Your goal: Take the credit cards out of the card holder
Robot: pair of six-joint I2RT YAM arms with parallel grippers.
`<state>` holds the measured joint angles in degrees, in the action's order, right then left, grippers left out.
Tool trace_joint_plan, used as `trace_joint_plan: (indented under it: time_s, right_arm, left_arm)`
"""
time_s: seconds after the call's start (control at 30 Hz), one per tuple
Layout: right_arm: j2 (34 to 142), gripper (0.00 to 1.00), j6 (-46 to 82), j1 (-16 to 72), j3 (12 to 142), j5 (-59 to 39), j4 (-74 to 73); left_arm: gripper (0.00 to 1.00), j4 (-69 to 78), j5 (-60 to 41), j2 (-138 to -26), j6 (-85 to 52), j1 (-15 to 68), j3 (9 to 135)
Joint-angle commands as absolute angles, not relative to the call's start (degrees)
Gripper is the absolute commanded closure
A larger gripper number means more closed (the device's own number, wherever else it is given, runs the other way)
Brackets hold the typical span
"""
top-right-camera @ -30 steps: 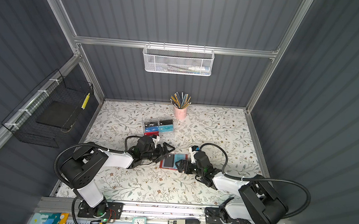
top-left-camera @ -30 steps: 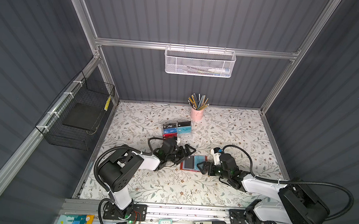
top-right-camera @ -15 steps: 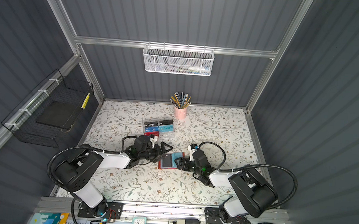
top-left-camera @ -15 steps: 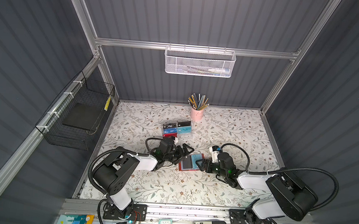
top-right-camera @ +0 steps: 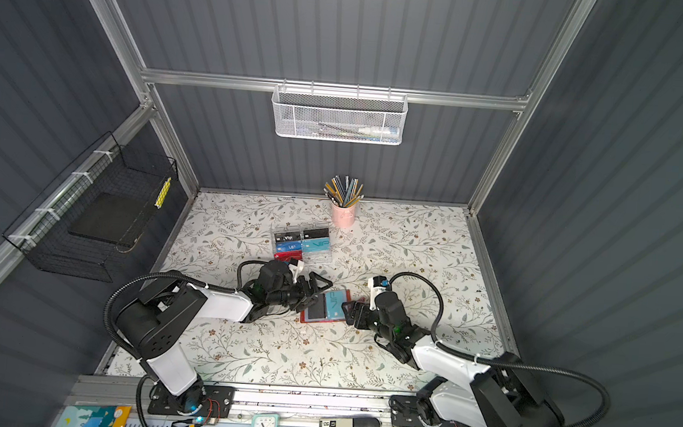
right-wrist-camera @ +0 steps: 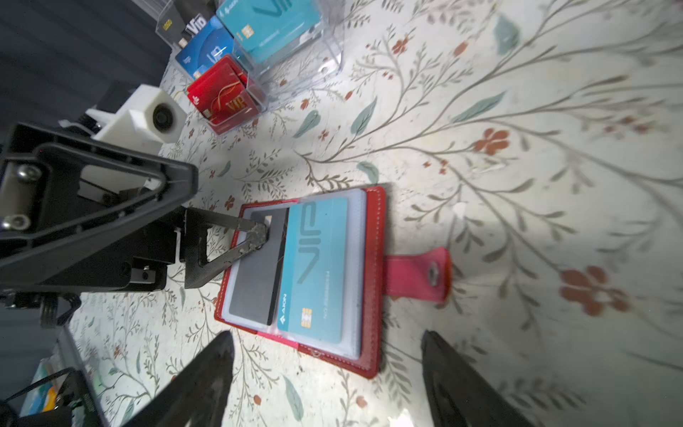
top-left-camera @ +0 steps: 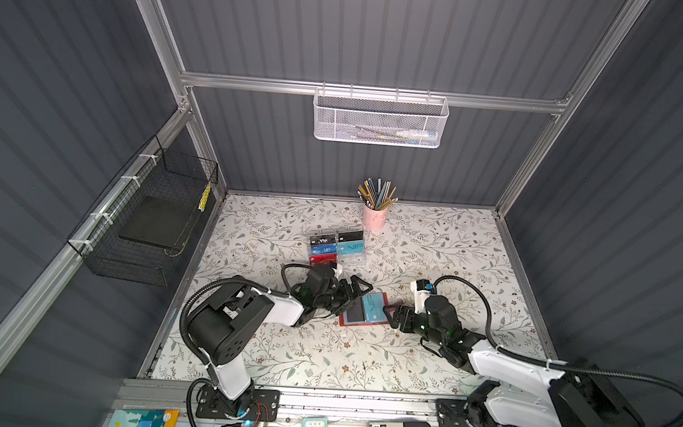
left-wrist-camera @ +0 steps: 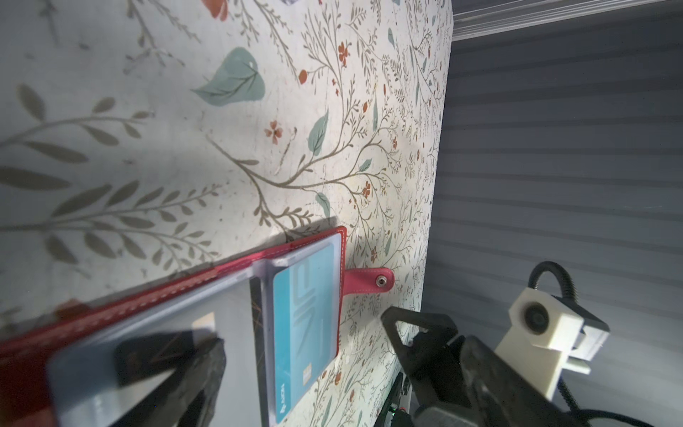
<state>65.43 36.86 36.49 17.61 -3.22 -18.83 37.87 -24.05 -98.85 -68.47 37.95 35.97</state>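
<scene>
The red card holder [top-left-camera: 358, 325] lies open on the table between my two grippers, its snap tab [right-wrist-camera: 421, 273] pointing right. A teal VIP credit card [right-wrist-camera: 318, 270] sits in the sleeve on the tab side, and a dark grey card [right-wrist-camera: 255, 281] in the other sleeve. My left gripper [top-left-camera: 356, 297] is open, and one fingertip [right-wrist-camera: 257, 233] presses on the dark card's sleeve. My right gripper [right-wrist-camera: 325, 336] is open just off the holder's edge, with a finger to either side and nothing between them.
A clear compartmented box [top-left-camera: 337, 247] of cards stands just behind the left gripper. A pink cup of pencils [top-left-camera: 374, 217] is at the back. A white mesh basket [top-left-camera: 380, 119] hangs on the rear wall and a black wire basket [top-left-camera: 151, 224] on the left wall.
The right gripper's jaws have narrowed a little and its arm has shifted while it stays at the holder's right edge. The left gripper and the holder have hardly moved.
</scene>
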Motion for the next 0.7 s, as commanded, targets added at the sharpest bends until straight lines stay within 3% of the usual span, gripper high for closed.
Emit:
trace_joint_plan:
  time_s: [0.0, 0.23, 0.43, 0.67]
  right_arm:
    - [64.5, 0.24, 33.8, 36.5, 20.3, 5.5, -7.6]
    - [74.1, 0.27, 32.7, 36.4, 24.9, 6.0, -8.9]
    - [81.1, 0.35, 32.2, 36.3, 28.6, 4.0, -11.1]
    - [85.0, 0.55, 31.5, 36.3, 30.8, 3.1, -12.1]
  left_arm:
    - [0.0, 39.3, -24.3, -100.5, -69.3, 38.4, 34.6]
    - [0.0, 41.2, -24.9, -101.1, -70.1, 38.5, 33.9]
    - [0.0, 39.2, -24.8, -99.1, -69.0, 38.5, 33.4]
    - [0.0, 37.9, -25.5, -98.2, -68.3, 38.5, 33.3]
